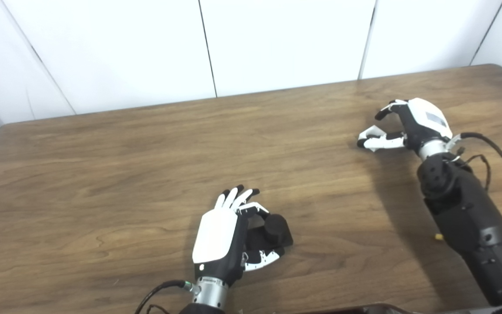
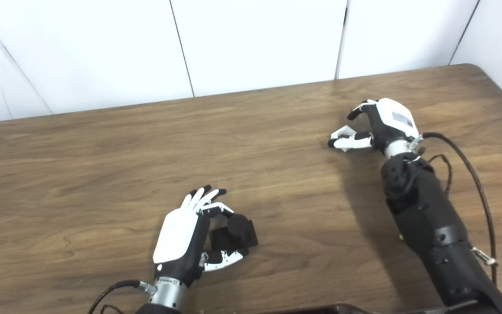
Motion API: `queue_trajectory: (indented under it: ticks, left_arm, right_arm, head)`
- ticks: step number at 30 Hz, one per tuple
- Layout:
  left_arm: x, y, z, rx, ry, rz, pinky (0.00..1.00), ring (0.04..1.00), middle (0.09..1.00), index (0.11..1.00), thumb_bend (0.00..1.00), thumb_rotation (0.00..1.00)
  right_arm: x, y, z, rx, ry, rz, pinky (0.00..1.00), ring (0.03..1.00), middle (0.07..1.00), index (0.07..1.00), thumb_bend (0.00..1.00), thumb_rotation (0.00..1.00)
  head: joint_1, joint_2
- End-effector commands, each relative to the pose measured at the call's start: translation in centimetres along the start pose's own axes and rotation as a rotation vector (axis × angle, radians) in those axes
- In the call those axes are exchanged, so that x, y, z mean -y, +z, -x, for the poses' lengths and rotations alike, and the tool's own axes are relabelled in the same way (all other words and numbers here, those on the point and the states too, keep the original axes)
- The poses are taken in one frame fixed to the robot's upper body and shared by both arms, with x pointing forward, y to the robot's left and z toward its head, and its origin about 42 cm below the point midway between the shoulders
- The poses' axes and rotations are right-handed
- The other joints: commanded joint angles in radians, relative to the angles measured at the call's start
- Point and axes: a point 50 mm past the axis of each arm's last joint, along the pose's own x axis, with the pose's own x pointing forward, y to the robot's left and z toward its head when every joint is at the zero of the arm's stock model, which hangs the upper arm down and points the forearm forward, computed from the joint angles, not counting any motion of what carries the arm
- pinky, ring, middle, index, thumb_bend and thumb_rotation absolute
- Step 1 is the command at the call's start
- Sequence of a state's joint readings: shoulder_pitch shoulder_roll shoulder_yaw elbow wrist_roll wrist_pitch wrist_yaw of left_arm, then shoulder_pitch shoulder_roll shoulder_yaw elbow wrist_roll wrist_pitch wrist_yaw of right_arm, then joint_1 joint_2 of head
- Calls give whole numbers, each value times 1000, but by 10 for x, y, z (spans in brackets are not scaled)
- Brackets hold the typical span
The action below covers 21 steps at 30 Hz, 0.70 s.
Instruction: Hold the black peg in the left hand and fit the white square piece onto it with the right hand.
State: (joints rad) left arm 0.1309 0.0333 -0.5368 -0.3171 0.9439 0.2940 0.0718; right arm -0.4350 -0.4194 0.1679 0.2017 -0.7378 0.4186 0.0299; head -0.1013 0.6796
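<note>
From the left eye view, the left hand (image 1: 219, 237) cups the one black peg (image 1: 275, 230) on its square base on the table (image 1: 103, 174), fingers apart and only loosely round it, so I reckon it could slip or tip when lifted. In the right eye view, the right hand (image 2: 375, 124) sits well apart with fingers curled; something white lies by its fingertips, but I cannot tell if that is the white square piece or whether it is clamped, so the pickup may miss.
</note>
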Motion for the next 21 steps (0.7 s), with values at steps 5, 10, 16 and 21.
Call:
queue_trajectory:
  ticks: [5,10,16,21]
  left_arm:
    - [9,-8,17,-61,-14,5,982,963,878,490,517,79]
    - [8,-9,17,-62,-14,7,994,966,881,490,517,78]
    - [9,-8,17,-59,-10,4,991,964,878,490,517,78]
    - [10,-7,17,-64,-13,6,999,969,882,490,517,79]
  right_arm:
    - [19,16,-11,27,-102,11,929,961,891,684,927,439]
    - [15,15,-13,15,-97,15,935,967,895,676,935,447]
    - [14,14,-14,22,-93,23,931,966,894,669,939,447]
    - [13,11,-15,16,-88,23,927,970,896,661,935,432]
  head:
    - [-3,2]
    - [-5,1]
    - [-8,3]
    - [-10,3]
